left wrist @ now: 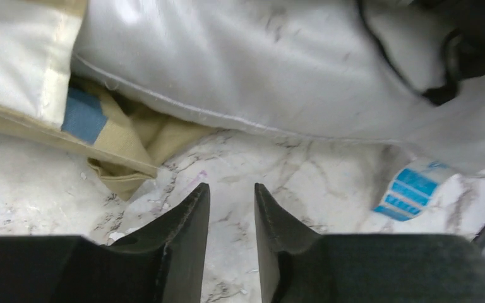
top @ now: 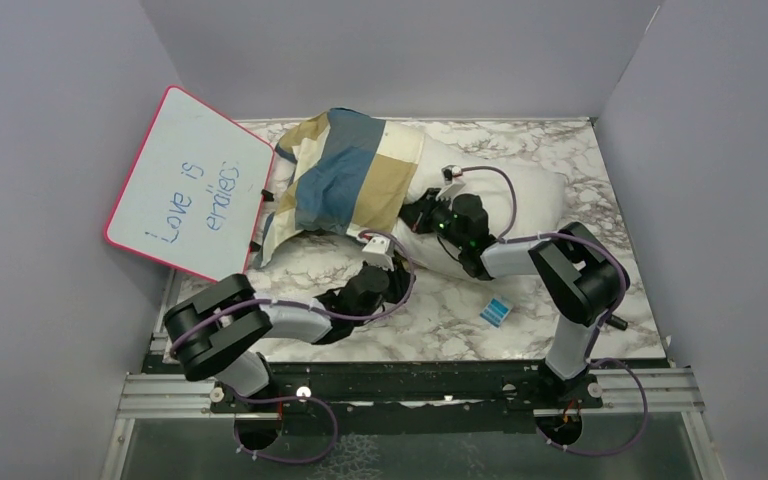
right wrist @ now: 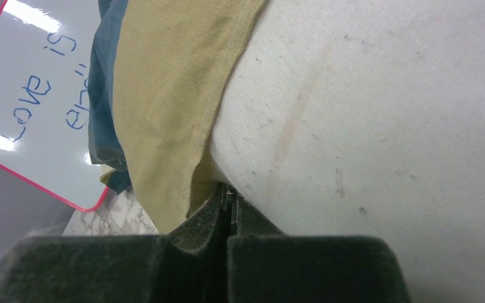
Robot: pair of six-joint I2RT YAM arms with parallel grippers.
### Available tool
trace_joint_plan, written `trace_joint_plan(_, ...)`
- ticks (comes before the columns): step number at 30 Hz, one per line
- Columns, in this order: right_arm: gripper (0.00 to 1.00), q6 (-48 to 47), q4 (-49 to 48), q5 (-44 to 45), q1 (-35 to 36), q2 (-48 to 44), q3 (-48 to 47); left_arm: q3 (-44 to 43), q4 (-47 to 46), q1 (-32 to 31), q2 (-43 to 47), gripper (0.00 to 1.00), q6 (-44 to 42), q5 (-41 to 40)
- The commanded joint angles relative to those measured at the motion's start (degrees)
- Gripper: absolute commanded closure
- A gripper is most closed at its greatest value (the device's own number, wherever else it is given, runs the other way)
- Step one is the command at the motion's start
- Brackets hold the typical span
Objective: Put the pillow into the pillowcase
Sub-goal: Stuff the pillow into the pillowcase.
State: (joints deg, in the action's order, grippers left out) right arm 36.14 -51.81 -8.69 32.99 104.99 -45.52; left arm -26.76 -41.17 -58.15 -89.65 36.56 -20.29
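The white pillow [top: 505, 195] lies at the back of the table, its left half inside the blue, tan and cream checked pillowcase [top: 345, 175]. My right gripper [top: 422, 212] is shut, its tips [right wrist: 228, 190] pressed against the pillow [right wrist: 366, 113] right beside the tan hem of the pillowcase [right wrist: 170, 101]; I cannot see whether cloth is pinched. My left gripper [top: 385, 255] hovers low over the table in front of the pillow [left wrist: 246, 63]. It is open [left wrist: 232, 189] with only marble between its fingers, and the pillowcase's loose edge [left wrist: 123, 151] lies to its left.
A pink-rimmed whiteboard [top: 190, 185] leans at the back left, touching the pillowcase. A blue-striped tag [top: 497, 311] lies on the marble table [top: 430, 320] near the right arm and also shows in the left wrist view [left wrist: 410, 192]. Grey walls enclose the table.
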Motion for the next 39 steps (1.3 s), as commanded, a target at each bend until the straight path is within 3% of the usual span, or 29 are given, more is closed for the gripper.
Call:
trace_joint_plan(1,1.0,1.4,2.8,1.0,-0.1,1.3,2.8,-1.9,9.5,-0.8,8.7,0.61,-2.8,-4.3)
trace_joint_plan(5,1.0,2.1,1.7,0.6,-0.1,0.7,3.5,-5.6,17.7,-0.8,13.9,0.46,-7.7,-10.3)
trace_joint_plan(10,1.0,2.1,3.6,0.4,-0.2,-3.1,3.8,-14.2,25.7,0.8,10.5,0.36,-16.4,-18.2)
trace_joint_plan(14,1.0,-0.5,12.5,2.5,-0.5,-10.2,2.1,-20.1,27.9,3.3,6.8,0.35,-20.7,-18.7)
trace_joint_plan(20,1.0,-6.3,26.7,3.1,-1.8,-18.6,-2.1,-21.8,25.3,6.3,5.8,0.35,-22.4,-16.1)
trace_joint_plan(24,1.0,-8.3,29.8,3.4,-3.4,-20.7,-3.3,-23.7,24.3,7.8,3.4,0.34,-25.1,-15.6)
trace_joint_plan(30,1.0,-9.2,27.0,-1.0,-6.0,-14.5,-5.1,-27.8,23.2,8.7,-2.6,0.32,-29.6,-16.0)
trace_joint_plan(34,1.0,-7.4,24.0,-3.6,-6.0,-6.2,-4.7,-30.8,23.1,9.4,-6.7,0.31,-32.2,-20.8)
trace_joint_plan(35,1.0,-5.6,19.0,-5.5,-6.0,-1.2,-1.7,-31.7,23.0,10.2,-7.9,0.32,-33.3,-23.1)
trace_joint_plan(39,1.0,-4.8,16.9,-5.7,-6.0,-0.4,0.0,-32.0,22.5,10.4,-8.7,0.42,-35.2,-23.1)
